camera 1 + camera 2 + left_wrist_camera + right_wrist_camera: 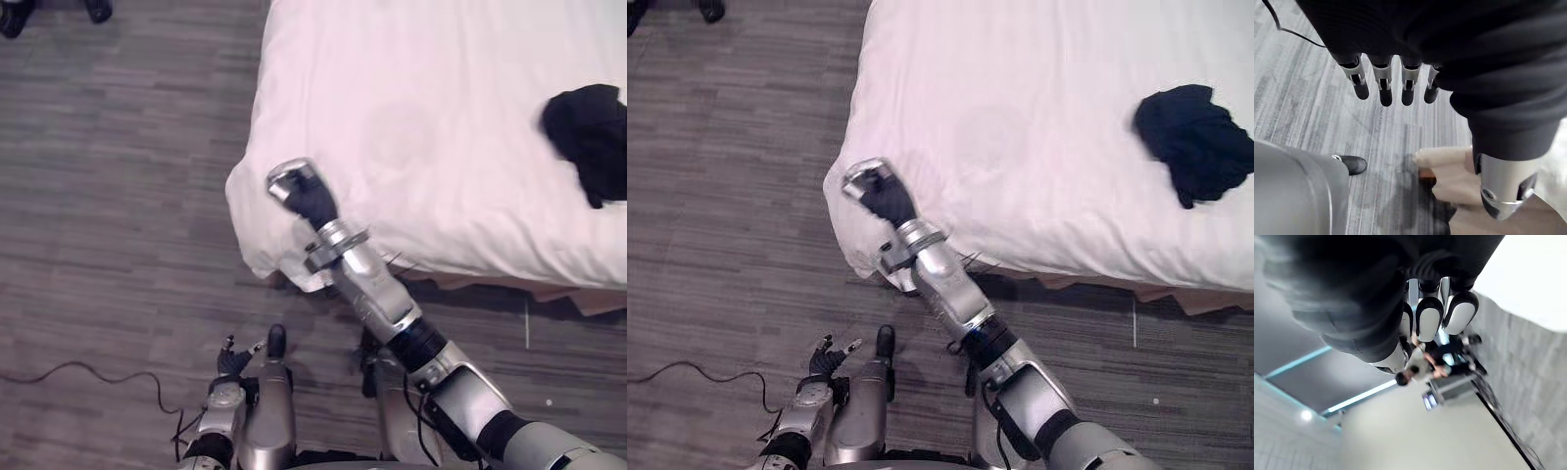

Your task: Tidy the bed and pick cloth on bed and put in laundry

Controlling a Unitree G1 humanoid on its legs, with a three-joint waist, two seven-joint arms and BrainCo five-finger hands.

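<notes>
Cloth (588, 137) lies upper right on the bed (411, 117), well apart from the clenched, empty right robot hand (299, 191). Unclench before reaching; left robot hand (1385, 89) hangs released.

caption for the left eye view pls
Robot's right hand at the near corner of the bed; black cloth on top.

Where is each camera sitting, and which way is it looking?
Left eye view: on the head, looking down at the bed and black cloth; right hand at the bed's corner, left hand low.
Right eye view: beside it, sharing that bed, cloth and both hands.
Left wrist view: on the left wrist, facing the floor past straight fingers.
Right wrist view: on the right wrist, facing distant people past curled fingers.
</notes>
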